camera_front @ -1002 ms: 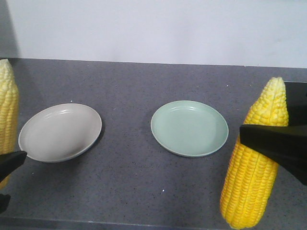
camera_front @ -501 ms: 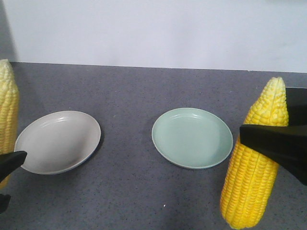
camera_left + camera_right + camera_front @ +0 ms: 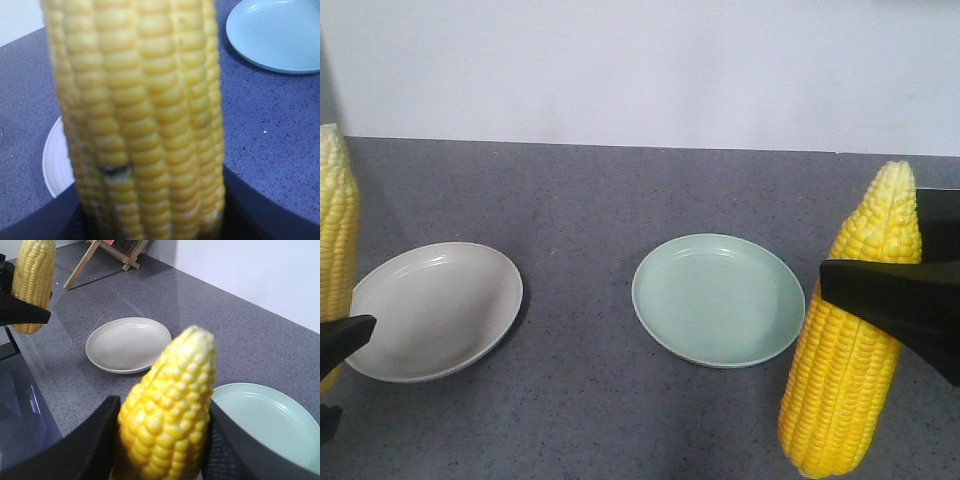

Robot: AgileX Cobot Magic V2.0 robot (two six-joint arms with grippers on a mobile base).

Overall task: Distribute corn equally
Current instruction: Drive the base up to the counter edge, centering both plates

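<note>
Two cobs of corn are held upright above the dark grey table. My right gripper (image 3: 850,292) is shut on the right cob (image 3: 845,380), whose pale tip points up beside the green plate (image 3: 718,298). In the right wrist view its black fingers (image 3: 85,445) press both sides of that cob (image 3: 170,405). My left gripper (image 3: 334,372) is shut on the left cob (image 3: 335,230) at the frame's left edge, by the grey plate (image 3: 430,310). That cob (image 3: 145,110) fills the left wrist view, with the jaws dark at its base. Both plates are empty.
A white wall runs behind the table's far edge. In the right wrist view a wooden rack (image 3: 115,252) stands at the far end of the table, and a dark glossy surface (image 3: 20,410) lies beyond the table's edge at lower left.
Both plates and the table's far edge have slid lower in the front view, and the grey plate has also drifted left. Both cobs and grippers keep the same place in the frame.
</note>
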